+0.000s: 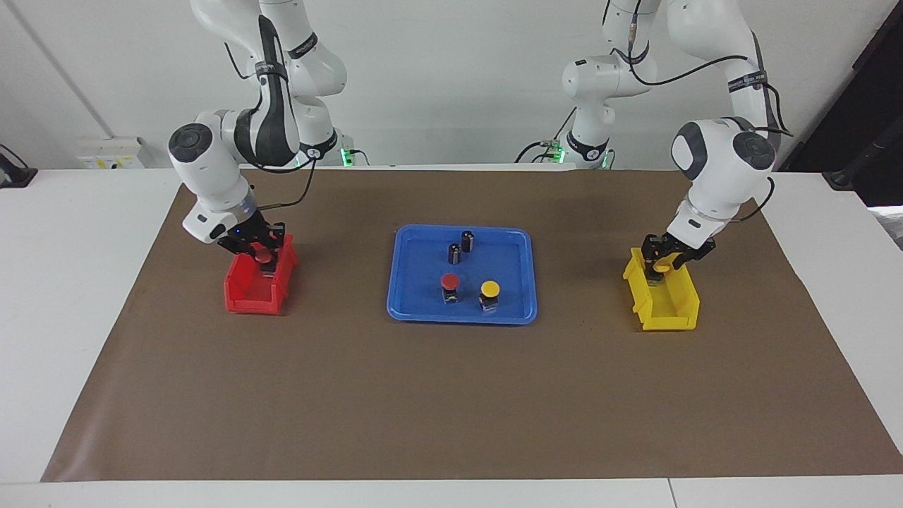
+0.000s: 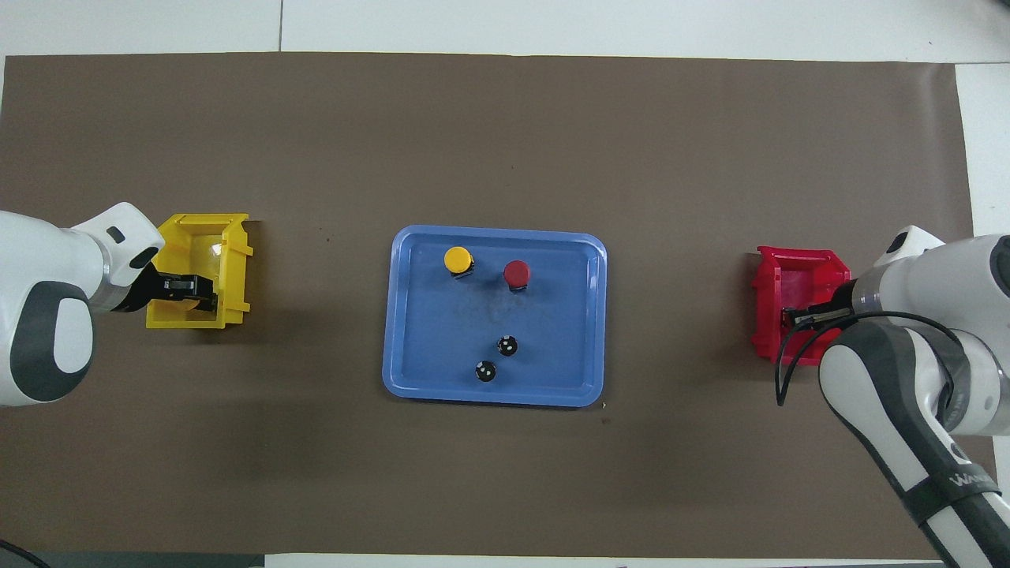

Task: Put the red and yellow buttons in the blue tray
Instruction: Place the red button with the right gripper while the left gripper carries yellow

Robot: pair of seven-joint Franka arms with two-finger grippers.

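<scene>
We are counting four buttons. Two are sitting in the blue tray (image 1: 423, 307): one red button (image 1: 450, 284) and one yellow button (image 1: 489, 291), side by side, with two black cylinders (image 1: 461, 248) nearer to the robots. Our right gripper (image 1: 262, 252) is pinching a second red button (image 1: 264, 255) over the red bin (image 1: 247, 296). Our left gripper (image 1: 662, 262) is closing on a second yellow button (image 1: 661, 267) in the yellow bin (image 1: 670, 314).
</scene>
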